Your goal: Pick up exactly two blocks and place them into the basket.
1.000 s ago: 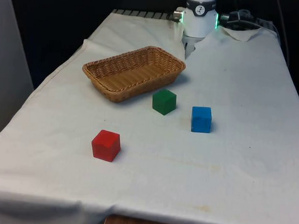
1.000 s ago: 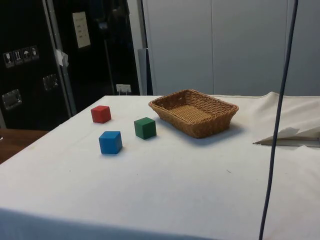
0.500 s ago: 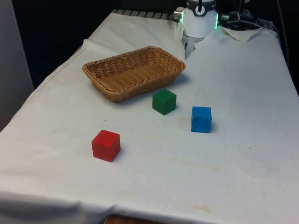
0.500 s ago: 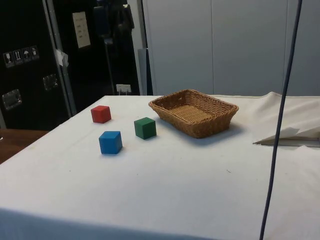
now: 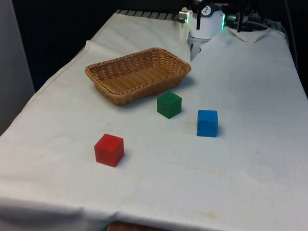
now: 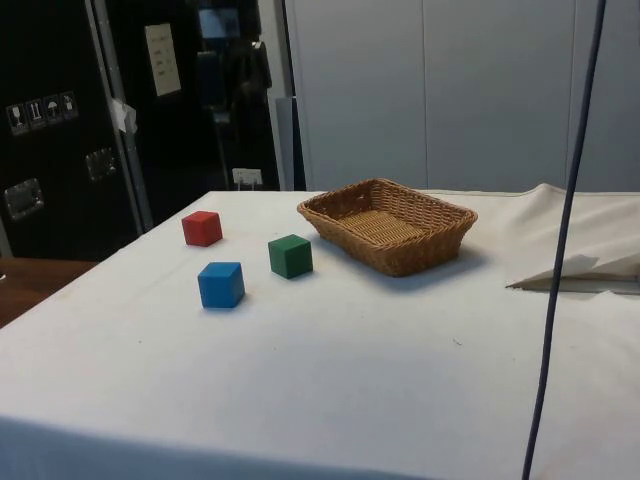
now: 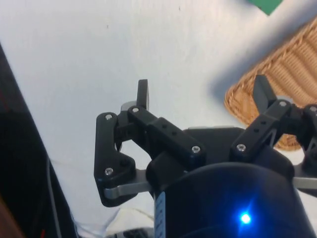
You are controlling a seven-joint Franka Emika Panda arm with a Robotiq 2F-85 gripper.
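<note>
On the white-clothed tabletop (image 5: 254, 166), the red block (image 5: 109, 150) sits nearest in the front view, toward that view's left and well apart from the others. Farther back, the blue block (image 5: 207, 123) stands toward the front view's right, with the green block (image 5: 169, 105) near it on its left and a little farther away. Just beyond the green block lies the oblong wicker basket (image 5: 138, 74), set at an angle, close to that block but not touching it; its woven floor shows bare. In the side view the same order holds: red block (image 6: 202, 228), blue block (image 6: 221, 285), green block (image 6: 290, 256), then the basket (image 6: 388, 225). All three blocks rest flat on the cloth. The gripper (image 7: 202, 99) hangs above the cloth near one end of the basket (image 7: 277, 94), its two black fingers spread wide with nothing between them.
</note>
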